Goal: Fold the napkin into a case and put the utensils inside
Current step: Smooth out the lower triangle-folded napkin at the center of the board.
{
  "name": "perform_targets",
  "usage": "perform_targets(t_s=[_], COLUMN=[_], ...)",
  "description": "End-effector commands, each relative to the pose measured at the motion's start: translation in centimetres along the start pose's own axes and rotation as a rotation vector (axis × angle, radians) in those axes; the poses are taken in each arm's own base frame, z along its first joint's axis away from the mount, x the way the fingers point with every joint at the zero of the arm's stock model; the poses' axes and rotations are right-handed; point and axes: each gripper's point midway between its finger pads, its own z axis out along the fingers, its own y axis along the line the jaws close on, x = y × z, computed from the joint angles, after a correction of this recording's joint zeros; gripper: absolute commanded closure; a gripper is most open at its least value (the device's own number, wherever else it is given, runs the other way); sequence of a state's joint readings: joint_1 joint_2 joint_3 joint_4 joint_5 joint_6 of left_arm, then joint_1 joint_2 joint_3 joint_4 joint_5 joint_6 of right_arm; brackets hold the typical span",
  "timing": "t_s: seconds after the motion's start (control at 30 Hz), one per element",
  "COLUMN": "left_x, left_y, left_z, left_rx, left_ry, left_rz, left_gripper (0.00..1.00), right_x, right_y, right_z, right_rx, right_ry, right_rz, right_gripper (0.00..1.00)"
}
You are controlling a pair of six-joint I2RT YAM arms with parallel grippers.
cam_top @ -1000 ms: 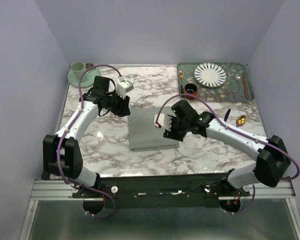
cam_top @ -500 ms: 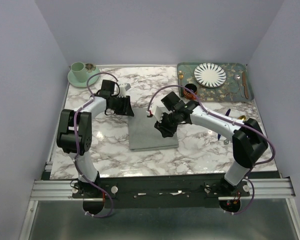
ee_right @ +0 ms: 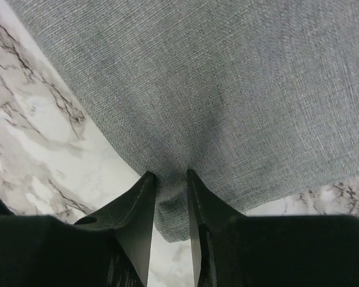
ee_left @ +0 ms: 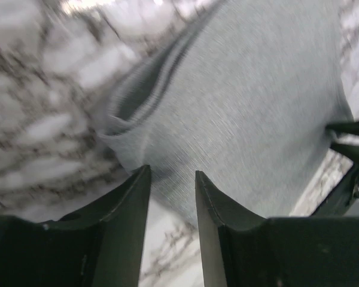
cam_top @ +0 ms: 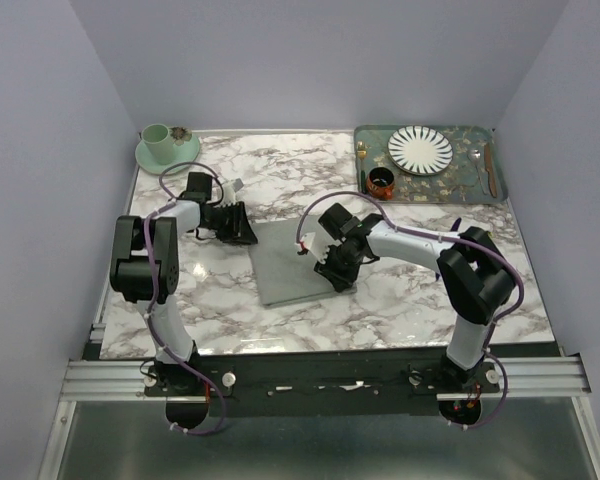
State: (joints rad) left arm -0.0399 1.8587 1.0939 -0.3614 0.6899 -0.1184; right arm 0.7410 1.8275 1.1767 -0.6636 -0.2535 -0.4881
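Note:
The grey napkin (cam_top: 292, 262) lies flat on the marble table, slightly askew. My left gripper (cam_top: 242, 228) is low at its far left corner. In the left wrist view the left gripper (ee_left: 170, 174) stands open, its fingertips straddling the edge of the napkin (ee_left: 251, 107), with marble showing in the gap. My right gripper (cam_top: 332, 272) is at the near right corner. The right wrist view shows the right gripper (ee_right: 170, 174) still partly open over a bunched corner of the napkin (ee_right: 227, 89). Of the utensils, a dark blue handle (cam_top: 457, 222) peeks out beside the right arm.
A green patterned tray (cam_top: 440, 187) at the back right holds a striped plate (cam_top: 420, 149), a small orange and black cup (cam_top: 382, 181), a gold fork (cam_top: 363, 151) and more cutlery (cam_top: 491, 168). A mint cup on a saucer (cam_top: 160, 141) stands at the back left.
Both arms have folded in and come down onto the napkin. The right gripper has moved to the near right corner and partly closed over it. The left gripper has dropped to the far left corner.

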Motion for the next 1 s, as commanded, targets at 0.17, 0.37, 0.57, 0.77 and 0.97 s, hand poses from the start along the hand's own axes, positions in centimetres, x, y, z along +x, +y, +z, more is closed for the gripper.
perform_targets(t_s=[0.17,0.37,0.57,0.77,0.97], left_x=[4.0,8.5,11.7,13.7,13.5], left_y=[-6.4,-8.0,-10.2,-11.3,-12.4], left_z=[-9.1,-9.1,-5.8,-2.9,-0.4], left_rx=[0.068,0.044,0.028,0.023,-0.018], left_ry=[-0.088,-0.022,0.033,0.135,0.16], left_rz=[0.563,0.877,1.06,1.184,1.251], left_gripper=[0.43,0.39,0.39,0.48,0.5], right_x=[-1.8,0.0,3.0,3.7,5.4], right_y=[-3.8,-1.8,-1.2,-1.6,-2.5], right_z=[-5.5,-8.5,-7.2,-6.2,-4.6], right_rx=[0.122,0.038,-0.127,-0.198,-0.21], right_ry=[-0.086,-0.184,-0.18,-0.167,-0.116], right_rz=[0.034,0.276,0.588,0.749,0.849], right_gripper=[0.41,0.39,0.47,0.58,0.6])
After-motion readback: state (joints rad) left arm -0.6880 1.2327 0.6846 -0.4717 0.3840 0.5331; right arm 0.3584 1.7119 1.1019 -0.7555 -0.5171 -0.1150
